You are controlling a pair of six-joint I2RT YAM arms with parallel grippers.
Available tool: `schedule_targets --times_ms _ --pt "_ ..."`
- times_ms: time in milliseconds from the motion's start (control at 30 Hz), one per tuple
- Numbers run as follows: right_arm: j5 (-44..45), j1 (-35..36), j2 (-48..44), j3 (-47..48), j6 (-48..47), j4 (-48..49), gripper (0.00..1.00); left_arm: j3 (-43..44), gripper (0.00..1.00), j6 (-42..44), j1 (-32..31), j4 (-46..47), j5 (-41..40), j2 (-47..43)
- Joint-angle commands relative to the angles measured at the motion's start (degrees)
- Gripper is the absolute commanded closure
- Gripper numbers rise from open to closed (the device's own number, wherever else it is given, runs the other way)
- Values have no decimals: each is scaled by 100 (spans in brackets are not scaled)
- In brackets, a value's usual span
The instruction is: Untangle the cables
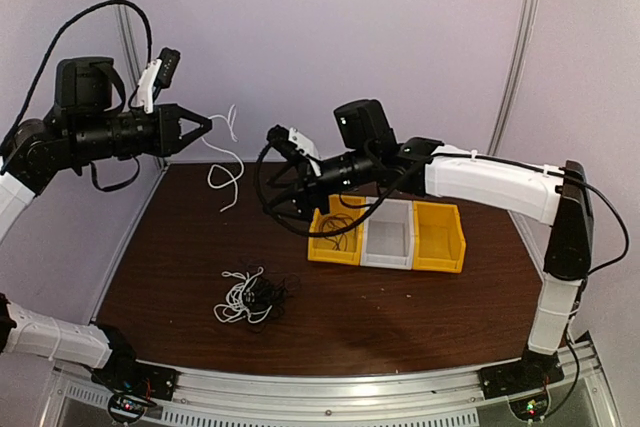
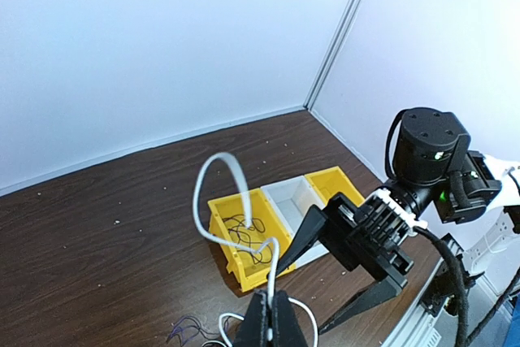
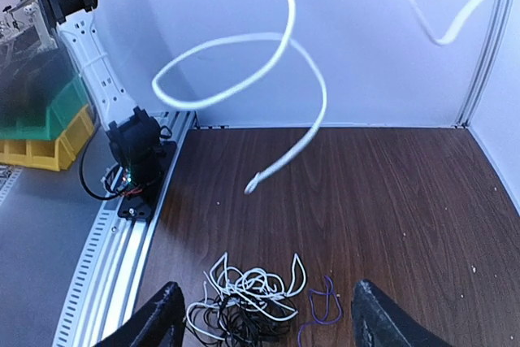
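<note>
left fingers (image 2: 257, 327) pinch white cable (image 2: 223, 155) aloft

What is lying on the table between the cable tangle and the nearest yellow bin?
Nothing; top view shows bare tabletop between cable tangle and yellow bin.

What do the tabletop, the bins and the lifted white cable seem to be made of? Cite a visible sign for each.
Tabletop: probably wood-look laminate, dark brown grain, slight sheen. Bins: likely moulded plastic, uniform colour, smooth walls. White cable: seemingly plastic-sheathed, hangs in loose curves.
</note>
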Motion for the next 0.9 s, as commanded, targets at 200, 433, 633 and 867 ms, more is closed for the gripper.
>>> schedule_targets --times_ms 200,433,633,867 --pt "19 56 -306 668 279 -424 32 -218 100 79 -15 393 424 164" --pt "1147 -61 -939 509 -670 -1217 40 -1084 100 102 -17 1010 805 158" --pt "1265 -71 -1190 -60 -777 -1084 49 -1559 100 39 -52 1743 1663 298" --pt "1083 -71 -953 208 -809 -1202 53 -1486 100 345 -332 1755 2065 685"
